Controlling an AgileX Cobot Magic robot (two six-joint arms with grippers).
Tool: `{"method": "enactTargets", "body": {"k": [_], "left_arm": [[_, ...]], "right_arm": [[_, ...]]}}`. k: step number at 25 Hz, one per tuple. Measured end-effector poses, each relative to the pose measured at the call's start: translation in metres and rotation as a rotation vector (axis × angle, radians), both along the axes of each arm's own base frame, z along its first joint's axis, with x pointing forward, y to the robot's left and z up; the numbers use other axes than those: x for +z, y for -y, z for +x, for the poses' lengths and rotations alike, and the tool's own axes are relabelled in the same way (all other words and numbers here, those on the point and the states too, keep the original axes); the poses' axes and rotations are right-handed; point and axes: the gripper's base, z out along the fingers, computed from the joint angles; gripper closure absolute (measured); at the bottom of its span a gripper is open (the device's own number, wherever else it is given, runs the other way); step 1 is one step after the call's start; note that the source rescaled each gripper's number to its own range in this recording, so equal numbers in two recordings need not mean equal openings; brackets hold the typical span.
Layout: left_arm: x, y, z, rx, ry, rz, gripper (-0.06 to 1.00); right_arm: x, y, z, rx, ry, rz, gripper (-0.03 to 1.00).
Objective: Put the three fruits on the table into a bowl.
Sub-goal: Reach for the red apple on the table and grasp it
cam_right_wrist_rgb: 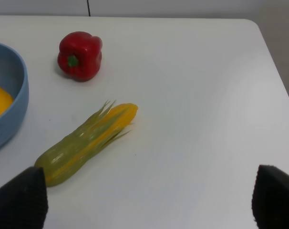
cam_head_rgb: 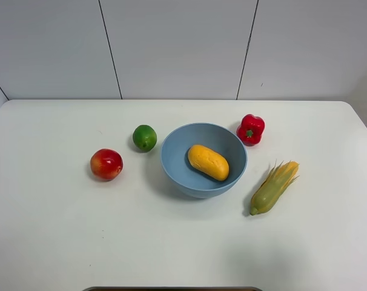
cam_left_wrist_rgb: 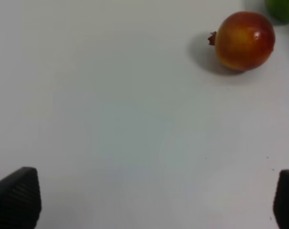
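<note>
Apple (cam_head_rgb: pixel 106 164) and lime (cam_head_rgb: pixel 145 137) are seen on the counter (cam_head_rgb: pixel 62 242) to the left of the bowl (cam_head_rgb: pixel 198 189), the lime just beside its rim, the apple further out. Only the mango (cam_head_rgb: pixel 208 162) is held in the bowl, laid slantwise. The left fingers (cam_left_wrist_rgb: pixel 15 198) are spread wide with nothing between them; the apple is ahead of them, off their centre line, so the left arm is judged nearer. The right fingers (cam_right_wrist_rgb: pixel 18 198) are likewise parted and empty
</note>
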Motion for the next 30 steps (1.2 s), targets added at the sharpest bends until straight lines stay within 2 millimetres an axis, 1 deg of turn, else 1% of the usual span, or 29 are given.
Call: {"method": "enactTargets", "body": {"k": [17, 22, 24, 26, 30], "left_arm": [[0.0, -0.001, 0.0, 0.004, 0.0, 0.005, -0.05], [0.0, -0.001, 0.001, 0.02, -0.005, -0.02, -0.05], [0.0, -0.001, 0.006, 0.026, -0.048, -0.029, -0.05], [0.002, -0.001, 0.017, 0.028, -0.12, -0.031, -0.05], [0.022, -0.002, 0.047, 0.017, -0.252, -0.018, -0.05]], "right_arm": [[0.0, 0.0, 0.0, 0.0, 0.0, 0.0, 0.22], [0.0, 0.0, 0.0, 0.0, 0.0, 0.0, 0.22], [0.0, 0.0, 0.0, 0.0, 0.0, 0.0, 0.22], [0.0, 0.0, 0.0, 0.0, 0.0, 0.0, 0.22], [0.0, 0.0, 0.0, 0.0, 0.0, 0.0, 0.22]]}}
